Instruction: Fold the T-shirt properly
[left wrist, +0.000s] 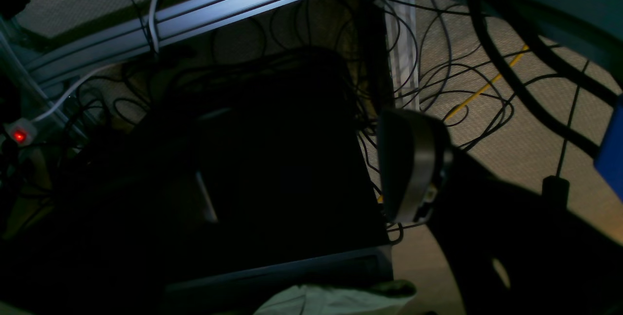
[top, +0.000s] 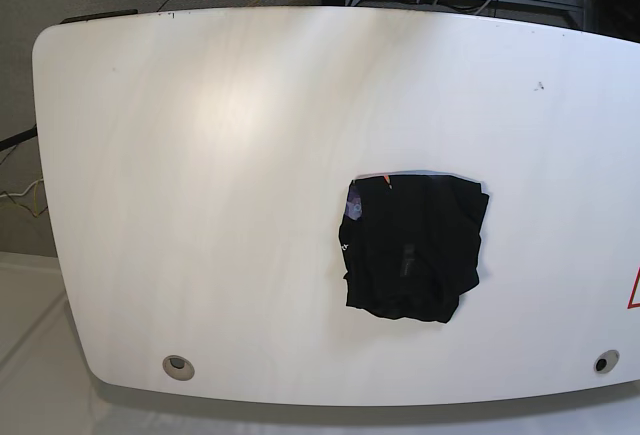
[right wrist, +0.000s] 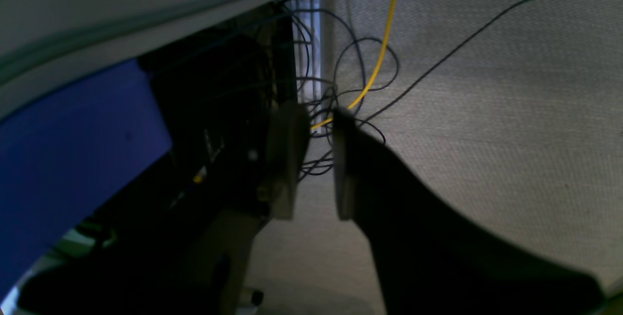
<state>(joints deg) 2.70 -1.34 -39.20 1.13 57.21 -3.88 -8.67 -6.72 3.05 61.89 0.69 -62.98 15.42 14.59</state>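
The black T-shirt (top: 415, 250) lies on the white table (top: 200, 155) right of centre, folded into a compact rectangle. A purple print and a tiny orange tag show at its upper left edge. Only the tips of both grippers appear at the top edge of the base view. Both wrist views look at the floor and cables, not at the shirt. My right gripper (right wrist: 319, 125) has its jaws a narrow gap apart with nothing between them. Of my left gripper (left wrist: 311, 188), one grey finger (left wrist: 413, 169) shows clearly; the other side is lost in the dark. The jaws stand wide and hold nothing I can see.
Tangled black cables and a yellow cable (right wrist: 384, 37) lie on the carpet. An aluminium frame rail (left wrist: 219, 8) and a switch with a red light (left wrist: 19, 135) are nearby. The table has holes (top: 179, 365) near its front corners.
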